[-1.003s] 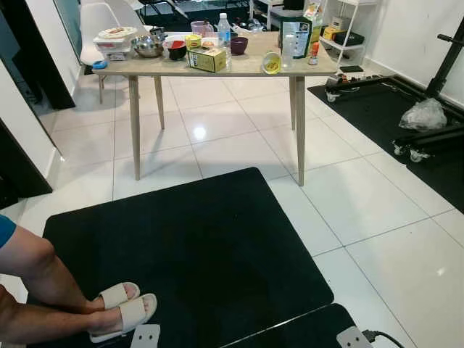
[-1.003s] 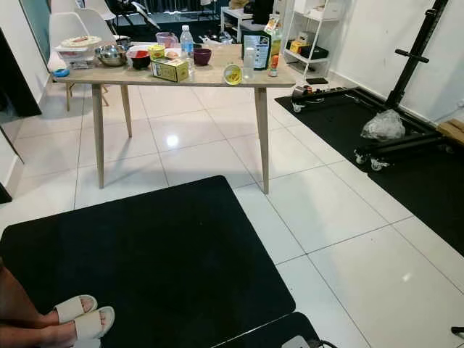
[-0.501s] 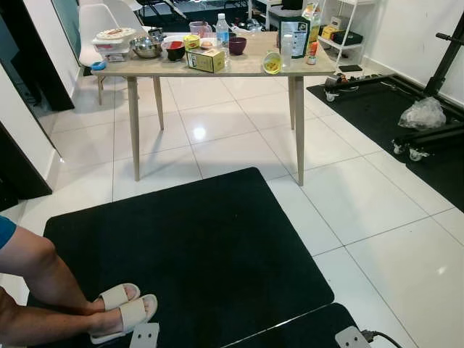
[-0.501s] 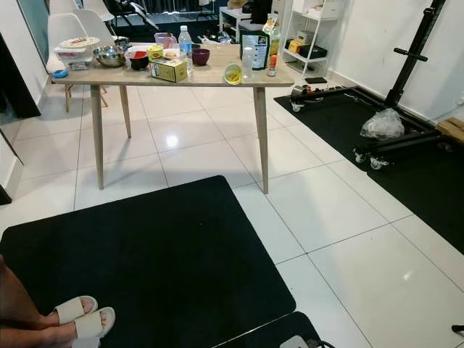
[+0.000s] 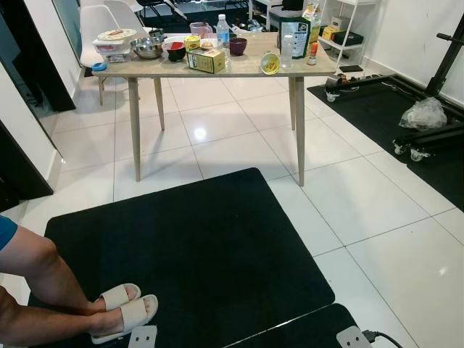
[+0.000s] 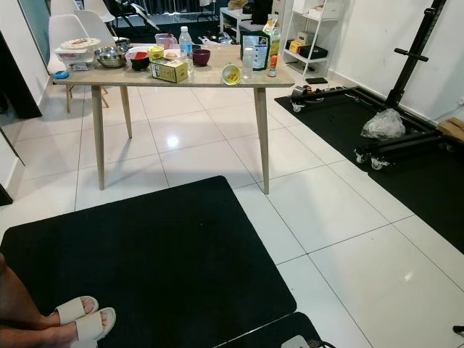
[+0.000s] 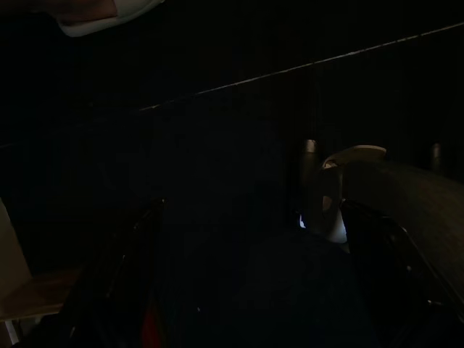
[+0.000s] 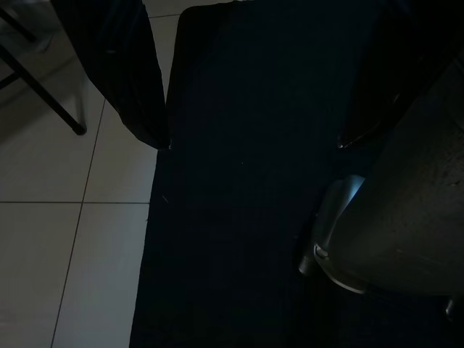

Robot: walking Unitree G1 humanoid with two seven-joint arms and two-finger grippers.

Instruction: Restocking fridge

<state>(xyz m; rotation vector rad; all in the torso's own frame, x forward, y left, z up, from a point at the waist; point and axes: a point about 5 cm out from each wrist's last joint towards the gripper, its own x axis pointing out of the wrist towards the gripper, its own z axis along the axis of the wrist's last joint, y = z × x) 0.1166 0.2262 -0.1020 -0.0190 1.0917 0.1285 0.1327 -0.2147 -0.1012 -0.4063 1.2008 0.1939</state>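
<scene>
A light wooden table (image 5: 239, 69) stands a few steps ahead, with groceries on it. On it are a yellow box (image 5: 207, 60), a water bottle (image 5: 223, 30), a steel bowl (image 5: 147, 48), a purple bowl (image 5: 238, 46), a dark green pouch and a round yellow tub (image 5: 271, 63) on its side. Both arms hang idle at my sides. The left gripper (image 7: 250, 210) is dimly seen over the dark mat, its fingers apart and empty. The right gripper (image 8: 254, 138) is open over the mat's edge, holding nothing.
A black mat (image 5: 196, 246) covers the floor between me and the table. A person's legs in white sandals (image 5: 123, 313) rest on its near left. A white chair (image 5: 98, 25) stands behind the table. Exercise gear and a plastic bag (image 5: 423, 114) lie at the right.
The view has shifted very slightly. The person's legs are in about the same place in the picture. The things on the table have not moved.
</scene>
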